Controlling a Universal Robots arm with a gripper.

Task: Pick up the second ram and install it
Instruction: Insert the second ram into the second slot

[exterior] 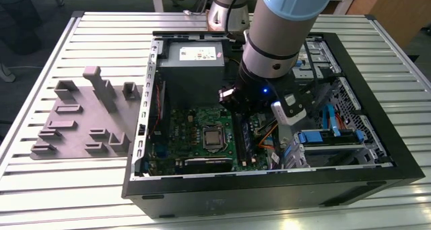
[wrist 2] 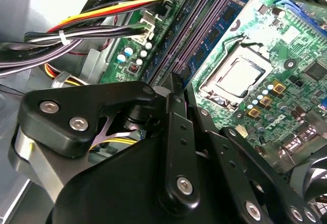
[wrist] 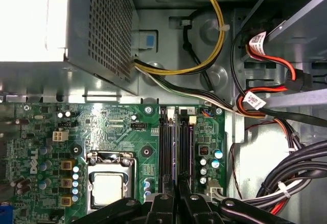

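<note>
**Gripper down over the memory slots, stick at the seating stage**

The arm reaches into the open computer case (exterior: 377,154) on the slatted worktop (exterior: 81,189), with the gripper (wrist 2: 176,83) low over the motherboard (wrist: 117,132), right at the bank of long memory slots (wrist: 176,142) beside the processor socket (wrist: 110,185). In both wrist views the fingers are drawn close together, their tips against the top of a slot. A blue-green stick with dark chips, which I take for the second ram (wrist 2: 217,27), stands on edge in the slots just ahead of the tips; whether the fingers pinch its edge or only press on it I cannot tell. The grey tray (exterior: 84,121) lies outside the case on the exterior view's left.

The pick-up looks done and the install step is in hand. Seating calls for a straight, even push along the slot line, square to the board, clear of the cable bundle (wrist 2: 92,24) nearby.
</note>
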